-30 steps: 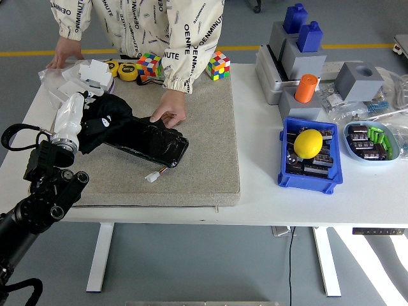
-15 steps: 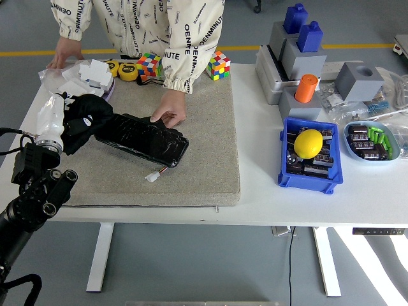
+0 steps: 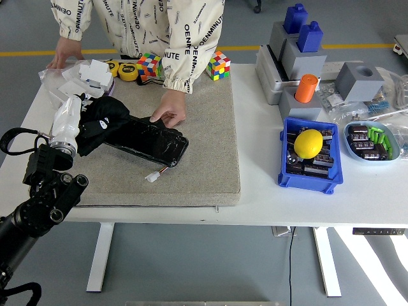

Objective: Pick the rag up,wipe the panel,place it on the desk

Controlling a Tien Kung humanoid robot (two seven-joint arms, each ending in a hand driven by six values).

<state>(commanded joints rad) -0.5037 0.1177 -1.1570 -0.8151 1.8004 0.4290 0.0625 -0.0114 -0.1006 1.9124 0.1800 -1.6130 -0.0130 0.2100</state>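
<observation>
A glossy black panel lies slantwise on the grey felt mat. My left hand, white with a black arm behind it, is shut on a black rag that rests on the panel's left end. A person's hand presses on the panel's top edge and holds it still. A small white connector on a wire trails from the panel's lower side. My right hand is out of sight.
Two colour cubes and yellow tape measures sit at the mat's far edge. White bags lie at the back left. A blue bin with a yellow lemon, a grey block fixture and an oval dish stand to the right.
My left hand with the rag swung left off the panel's end, then came back right onto it. The person's hand on the panel has stayed put.
</observation>
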